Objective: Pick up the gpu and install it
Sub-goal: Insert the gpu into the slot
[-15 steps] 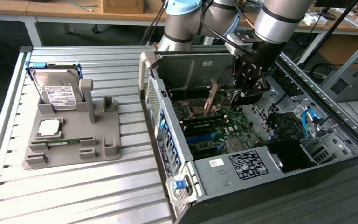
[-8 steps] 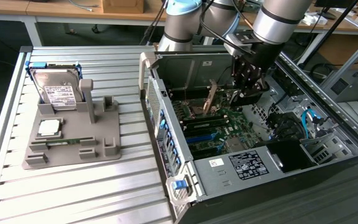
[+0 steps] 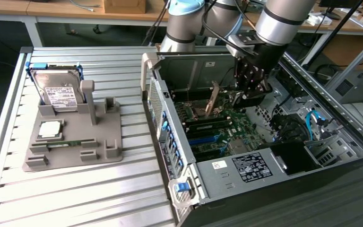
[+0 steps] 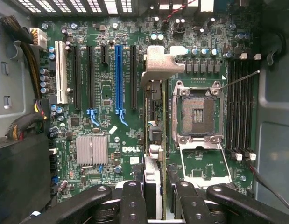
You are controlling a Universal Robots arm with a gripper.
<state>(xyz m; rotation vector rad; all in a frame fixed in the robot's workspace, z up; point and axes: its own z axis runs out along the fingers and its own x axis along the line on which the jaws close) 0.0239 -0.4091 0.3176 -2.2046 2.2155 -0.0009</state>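
The gpu (image 4: pixel 151 112) hangs edge-on above the motherboard (image 4: pixel 107 93), its silvery bracket (image 4: pixel 159 63) at the end away from my fingers. My gripper (image 4: pixel 156 205) is shut on the card's near end, black fingers (image 4: pixel 133 200) pressing on both sides. In the exterior view the gripper (image 3: pixel 247 97) reaches down into the open computer case (image 3: pixel 245 156), and the gpu (image 3: pixel 212 100) shows as a thin brownish strip just above the board. The card hovers between the expansion slots and the processor socket (image 4: pixel 198 112); I cannot tell whether it touches a slot.
A blue slot (image 4: pixel 118 74) and black slots run beside the card; memory slots (image 4: pixel 240 107) lie past the socket. A silver heatsink (image 4: pixel 92 150) and cables (image 4: pixel 23 126) sit near the case wall. On the grey fixture (image 3: pixel 74 156) stand a hard drive (image 3: pixel 58 90), a processor (image 3: pixel 49 128) and a memory stick (image 3: pixel 68 142).
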